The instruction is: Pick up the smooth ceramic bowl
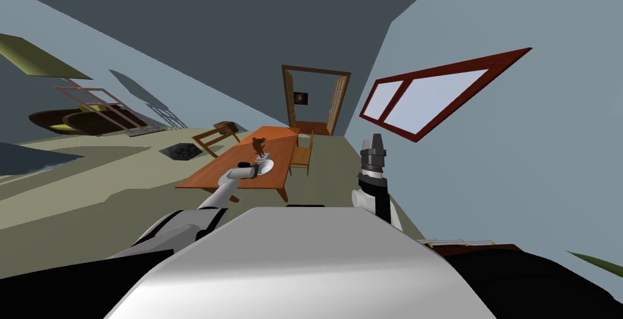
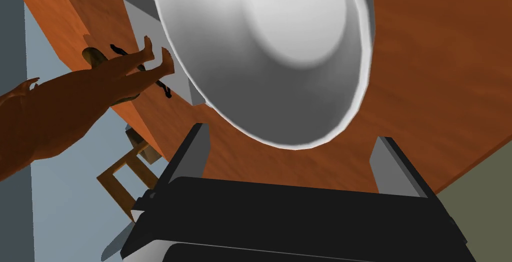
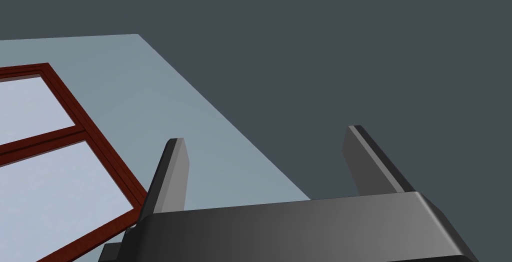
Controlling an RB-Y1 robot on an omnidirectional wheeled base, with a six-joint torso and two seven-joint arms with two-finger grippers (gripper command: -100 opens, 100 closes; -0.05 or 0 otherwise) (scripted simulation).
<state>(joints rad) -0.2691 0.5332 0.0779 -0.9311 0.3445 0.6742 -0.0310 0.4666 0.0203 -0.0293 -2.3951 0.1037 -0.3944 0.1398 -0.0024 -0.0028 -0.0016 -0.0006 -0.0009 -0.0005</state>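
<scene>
Left gripper (image 2: 291, 133) is hovering over the long orange-brown wooden counter (image 2: 440, 74), with its fingers standing wide apart and clamping nothing. The smooth, plain white round bowl (image 2: 270, 49) is sitting right in front of it, its rim lying between the fingertips; can't tell if they're touching. The bowl is looking shallow and flat-bottomed, sitting towards the counter's near end. It's just beside a light grey slab (image 2: 137, 9), with a brown animal figurine (image 2: 60, 109) standing farther back. Right gripper (image 3: 265, 135) is hanging raised on the right, fingers spread too, holding nothing.
</scene>
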